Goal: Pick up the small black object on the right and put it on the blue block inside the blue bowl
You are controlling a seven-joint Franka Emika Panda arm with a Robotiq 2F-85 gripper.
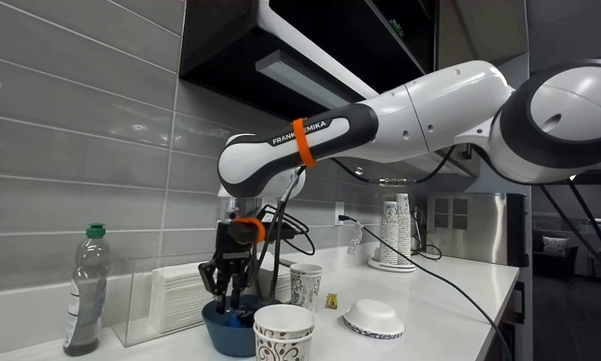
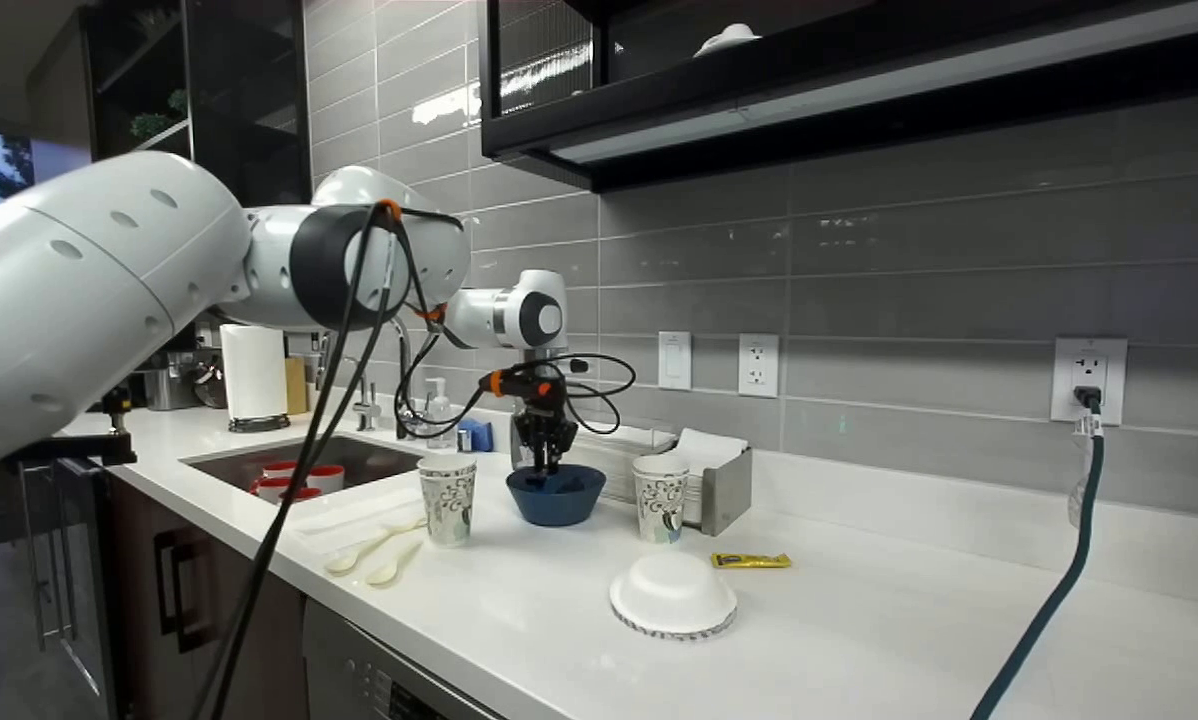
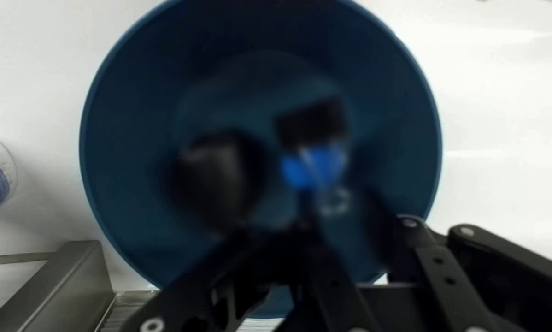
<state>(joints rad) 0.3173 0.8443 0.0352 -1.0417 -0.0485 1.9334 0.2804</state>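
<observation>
- One black object (image 3: pixel 310 121), blurred, in the bowl (image 1: pixel 226 337), on or beside the blue block (image 3: pixel 316 167); cannot tell which.
- Gripper (image 1: pixel 229 307) reaches into the bowl; cannot tell whether it holds anything.
- Napkin box (image 2: pixel 729 492): back edge of worktop (image 2: pixel 889 640).
- Spoons (image 2: pixel 383 574): near its front edge.
</observation>
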